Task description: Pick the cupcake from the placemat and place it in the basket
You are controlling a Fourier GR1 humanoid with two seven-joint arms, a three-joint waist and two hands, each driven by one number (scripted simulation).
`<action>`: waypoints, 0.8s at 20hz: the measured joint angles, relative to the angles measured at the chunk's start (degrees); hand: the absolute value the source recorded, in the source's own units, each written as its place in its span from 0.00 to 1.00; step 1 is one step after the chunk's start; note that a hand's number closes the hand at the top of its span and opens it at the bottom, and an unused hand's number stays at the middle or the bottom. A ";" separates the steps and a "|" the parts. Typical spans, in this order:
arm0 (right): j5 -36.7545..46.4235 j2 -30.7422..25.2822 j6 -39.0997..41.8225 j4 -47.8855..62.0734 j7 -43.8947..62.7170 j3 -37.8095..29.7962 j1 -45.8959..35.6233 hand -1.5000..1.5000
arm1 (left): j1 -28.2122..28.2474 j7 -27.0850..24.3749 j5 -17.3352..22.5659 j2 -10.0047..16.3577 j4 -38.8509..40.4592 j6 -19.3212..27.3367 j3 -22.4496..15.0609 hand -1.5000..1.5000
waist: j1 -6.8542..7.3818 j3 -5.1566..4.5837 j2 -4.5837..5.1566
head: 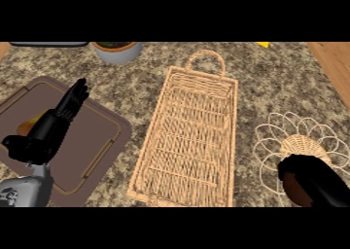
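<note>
The right hand (320, 184) shows at the near right corner, over the near edge of the placemat (304, 144). Its fingers are curled round a brown, rounded thing, the cupcake (293, 187), of which only a strip shows at the hand's left side; the rest is hidden by the hand. Whether the cupcake touches the placemat cannot be told.

The placemat is round and woven, with a ring of open loops about its rim, and lies on the worktop (278, 87) at the right. Just left of it, apart from it, lies the basket (192, 136): long, flat and wicker, its length running near to far, with a loop handle at the far end. It sits in the middle of the worktop.

The left hand (64, 113) is at the left, its fingers straight and together, pointing far. It holds nothing and shows above a brown tray (99, 146) with rounded corners that lies left of the basket. An orange thing (26, 128) on the tray peeps out at the left of the forearm, mostly hidden.

At the far edge stands a grey pot (119, 52), left of the basket's handle, and a small yellow thing (262, 44) shows further right.
</note>
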 measured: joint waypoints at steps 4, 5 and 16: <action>-4.11 5.43 0.71 -4.96 2.26 4.57 1.37 1.00 | 0.29 0.12 0.12 -0.18 0.09 0.20 0.18 0.50 | -0.67 1.19 -0.31; -5.79 6.50 0.48 -6.28 3.03 5.86 1.52 1.00 | 0.33 0.12 0.17 -0.16 0.12 0.25 0.30 0.50 | -0.72 1.51 -0.34; -22.16 14.21 -11.06 -22.10 22.06 27.91 9.53 1.00 | 1.63 -0.26 0.04 0.02 0.13 0.66 0.97 0.50 | -1.87 3.49 0.12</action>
